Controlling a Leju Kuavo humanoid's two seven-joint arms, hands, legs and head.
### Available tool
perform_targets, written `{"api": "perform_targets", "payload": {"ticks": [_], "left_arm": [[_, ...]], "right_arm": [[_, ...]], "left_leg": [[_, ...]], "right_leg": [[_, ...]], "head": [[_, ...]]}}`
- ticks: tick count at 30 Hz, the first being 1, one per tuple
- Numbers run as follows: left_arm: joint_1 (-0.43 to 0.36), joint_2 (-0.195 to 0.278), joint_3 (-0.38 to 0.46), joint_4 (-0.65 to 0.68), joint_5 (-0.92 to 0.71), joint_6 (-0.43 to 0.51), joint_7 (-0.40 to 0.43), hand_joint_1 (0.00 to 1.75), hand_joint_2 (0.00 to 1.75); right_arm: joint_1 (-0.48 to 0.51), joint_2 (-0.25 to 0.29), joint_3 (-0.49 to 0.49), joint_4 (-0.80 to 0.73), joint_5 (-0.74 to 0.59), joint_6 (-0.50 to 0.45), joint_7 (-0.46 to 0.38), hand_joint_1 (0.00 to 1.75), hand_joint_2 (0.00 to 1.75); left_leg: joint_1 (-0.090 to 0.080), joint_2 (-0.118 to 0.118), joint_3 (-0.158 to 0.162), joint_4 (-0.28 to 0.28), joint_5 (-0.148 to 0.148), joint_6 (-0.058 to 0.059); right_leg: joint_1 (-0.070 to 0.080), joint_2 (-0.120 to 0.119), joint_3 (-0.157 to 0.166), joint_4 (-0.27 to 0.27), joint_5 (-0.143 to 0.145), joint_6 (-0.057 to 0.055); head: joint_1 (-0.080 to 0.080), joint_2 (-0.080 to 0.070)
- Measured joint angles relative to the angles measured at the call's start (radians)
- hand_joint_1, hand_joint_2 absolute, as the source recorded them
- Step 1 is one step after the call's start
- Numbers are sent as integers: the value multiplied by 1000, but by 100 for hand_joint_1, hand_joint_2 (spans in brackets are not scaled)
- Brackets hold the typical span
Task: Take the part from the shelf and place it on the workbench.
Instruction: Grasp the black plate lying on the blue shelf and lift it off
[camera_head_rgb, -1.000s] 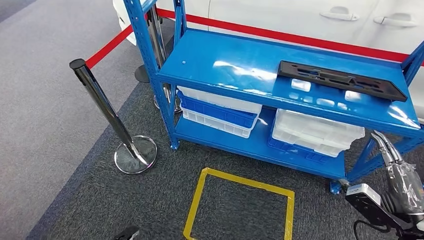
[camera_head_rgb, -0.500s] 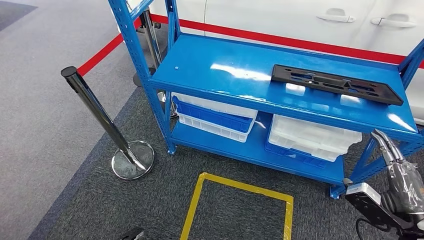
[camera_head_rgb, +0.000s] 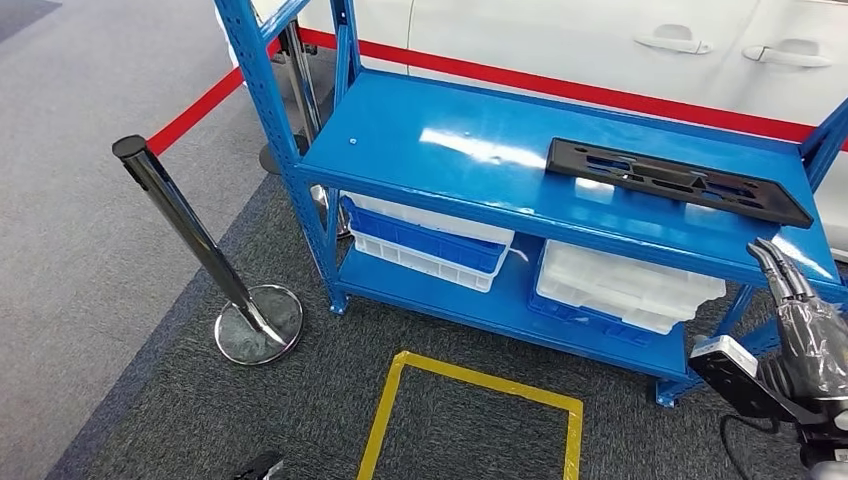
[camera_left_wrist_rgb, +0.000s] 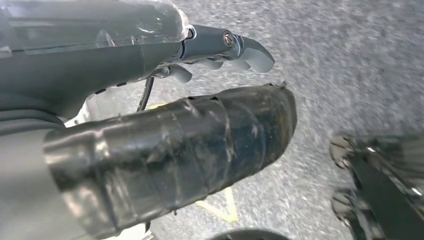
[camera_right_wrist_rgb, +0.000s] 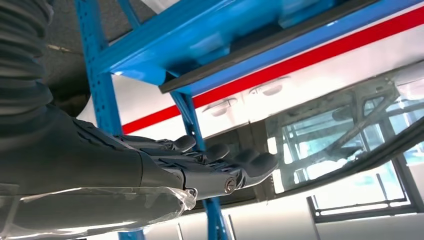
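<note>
You see the long flat black plastic part with cut-out slots (camera_head_rgb: 678, 181) lying on the top board of the blue metal shelf (camera_head_rgb: 440, 140), toward its right end. It lies above and a little to the left of the right hand (camera_head_rgb: 805, 335), well apart from it; nothing touches the part. The right hand is low, in front of the right front corner of the shelf, below the level of the top board. Its fingers (camera_head_rgb: 780, 270) are stretched out, slightly apart, and point up toward the board edge. In the right wrist view you can check that the right hand (camera_right_wrist_rgb: 200, 165) is released and holds nothing, and that the front edge of the shelf board stands between the hand and the part.

In the left wrist view, the left hand (camera_left_wrist_rgb: 220, 50) hangs over the grey carpet with fingers stretched and nothing in them, so it is released too.

Left of the right hand, on the lower board, you see a stack of white and blue plastic trays (camera_head_rgb: 620, 290), and further left a second such stack (camera_head_rgb: 425, 240). On the floor to the left of the hand is a square of yellow tape (camera_head_rgb: 470, 420). Far to the left stands a chrome barrier post (camera_head_rgb: 190, 235) with a red belt (camera_head_rgb: 200, 105). Behind the shelf is a white car body (camera_head_rgb: 600, 40).
</note>
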Motion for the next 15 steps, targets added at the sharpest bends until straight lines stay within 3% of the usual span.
{"api": "perform_targets", "payload": {"ticks": [2,4,5,6,7,8,10,11,13,15], "left_arm": [[-1,0,0,0,-2,0,0,0,0],[-3,0,0,0,-3,0,1,0,0],[-4,0,0,0,-3,0,1,0,0],[-4,0,0,0,-3,0,1,0,0],[-3,0,0,0,-3,0,1,0,0],[-3,0,0,0,-4,0,1,0,0],[-3,0,0,0,-4,0,1,0,0],[-4,0,0,0,-6,0,1,0,0],[-5,0,0,0,-11,-1,2,0,0],[-6,0,0,0,-17,-2,3,0,0]], "right_arm": [[-17,-3,8,8,7,4,4,0,175],[-29,-3,23,19,13,11,9,0,175],[-30,-3,31,24,15,12,11,0,175],[-31,-2,37,29,15,13,11,0,175],[-33,-2,42,32,15,13,12,0,175],[-36,-2,46,34,15,13,12,0,175],[-43,-2,54,38,15,13,13,0,175],[-47,-2,58,40,18,13,14,0,175],[-58,-2,68,45,34,12,22,0,175],[-82,-2,87,56,68,8,38,0,175]], "left_leg": [[3,1,14,-14,1,10],[3,2,21,-15,-5,14],[3,1,24,-14,-8,15],[2,0,29,-13,-13,15],[2,-1,34,-11,-18,14],[2,-1,42,-9,-25,12],[1,-3,52,-4,-38,6],[0,-3,53,-3,-42,1],[-2,-3,51,-4,-46,-10],[-2,-2,53,-1,-57,-22]], "right_leg": [[-4,-1,-36,79,-40,9],[-6,-1,-117,219,-91,16],[-7,-1,-150,267,-97,19],[-8,-2,-167,278,-82,20],[-8,-2,-161,249,-49,20],[-9,-2,-136,182,0,18],[-6,-4,-80,52,60,11],[-3,-4,-63,12,71,6],[3,-1,-59,-3,64,-3],[-3,2,-54,-10,63,-15]], "head": [[2,0],[2,0],[2,0],[2,0],[2,0],[2,0],[3,0],[2,0],[2,0],[1,0]]}}
